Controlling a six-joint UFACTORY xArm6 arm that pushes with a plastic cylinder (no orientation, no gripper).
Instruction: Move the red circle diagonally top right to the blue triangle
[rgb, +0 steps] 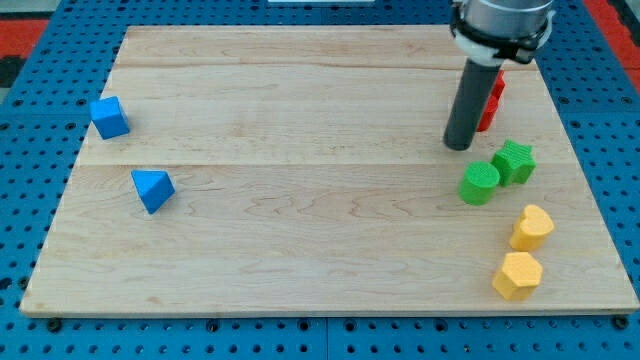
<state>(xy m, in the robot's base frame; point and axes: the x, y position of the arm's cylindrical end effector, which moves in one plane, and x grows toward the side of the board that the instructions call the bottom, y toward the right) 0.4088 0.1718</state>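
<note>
The blue triangle (152, 189) lies near the view's left edge of the wooden board (300, 250). A red block (489, 102) sits at the view's upper right, mostly hidden behind my rod, so its shape cannot be made out. My tip (458, 147) rests on the board just left of and below the red block, close to it; contact cannot be told. The tip is far to the right of the blue triangle.
A blue cube (109, 117) lies above the blue triangle at the left. A green circle (480, 183) and a green star (515, 161) sit just below-right of my tip. A yellow heart (532, 227) and a yellow hexagon (517, 276) lie at the lower right.
</note>
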